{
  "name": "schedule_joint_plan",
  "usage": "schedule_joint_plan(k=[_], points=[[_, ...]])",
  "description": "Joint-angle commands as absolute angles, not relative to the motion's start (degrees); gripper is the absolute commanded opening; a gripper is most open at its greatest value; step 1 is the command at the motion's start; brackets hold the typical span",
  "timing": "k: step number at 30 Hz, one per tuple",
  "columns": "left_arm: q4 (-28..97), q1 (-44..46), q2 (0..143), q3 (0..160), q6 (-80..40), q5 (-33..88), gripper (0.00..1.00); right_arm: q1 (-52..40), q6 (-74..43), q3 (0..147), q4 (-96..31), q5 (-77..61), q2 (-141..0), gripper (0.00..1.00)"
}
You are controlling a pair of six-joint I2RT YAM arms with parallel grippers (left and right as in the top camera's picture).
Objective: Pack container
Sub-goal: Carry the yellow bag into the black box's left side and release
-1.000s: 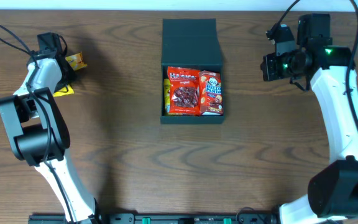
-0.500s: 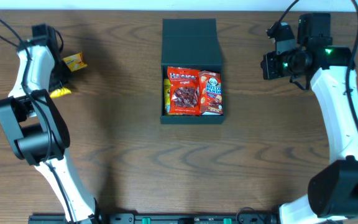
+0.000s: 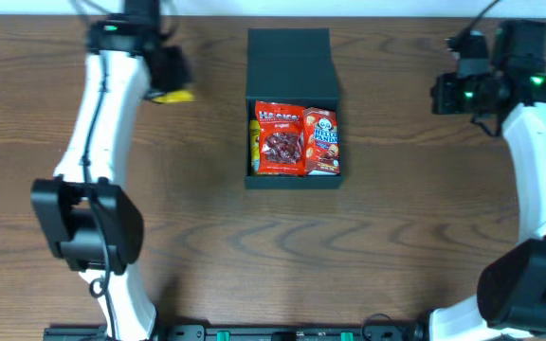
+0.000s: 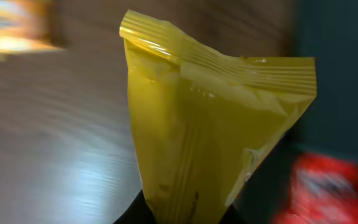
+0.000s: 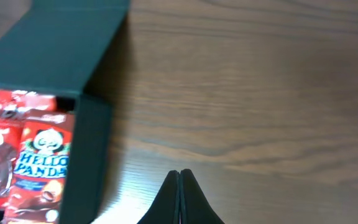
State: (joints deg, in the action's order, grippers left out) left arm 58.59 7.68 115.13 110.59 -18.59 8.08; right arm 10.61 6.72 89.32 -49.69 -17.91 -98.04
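Item 1. Container (image 3: 292, 57): black box at the worktop (image 3: 396, 237) centre, a little toward 12 o'clock, lid laid open flat on its 12 o'clock side. Position unchanged from a second before.

Item 2. Contents: red packet (image 3: 280, 139) with a panda packet (image 3: 321, 140) touching it at its 3 o'clock side. A yellow sliver showed against the wall at 9 o'clock. All as before.

Item 3. Left pincer (image 3: 167, 83): clamped narrow on the lower end of a yellow packet (image 4: 216, 130), which stood clear of the worktop in the wrist view. A second earlier this pincer sat at the far 9 o'clock edge of the worktop among the loose packets. It had since swung across and lay at the container's 10 o'clock, near the lid but apart from it.

Item 4. Orange item (image 4: 11, 25): blurred, at the wrist view's 10 o'clock corner; kind could not be told.

Item 5. Right pincer (image 5: 179, 180): fingers pressed together, holding nothing, over bare worktop at the container's 3 o'clock. It had drifted slightly further toward 3 o'clock than before.
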Motion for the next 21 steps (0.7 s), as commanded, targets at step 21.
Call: schedule_joint_plan(k=[21], points=[[15.64,10.26,115.42,77.62,-30.24,64.58,0.06,15.53,7.79,90.76,-50.76,-27.73,-96.79,0.02]])
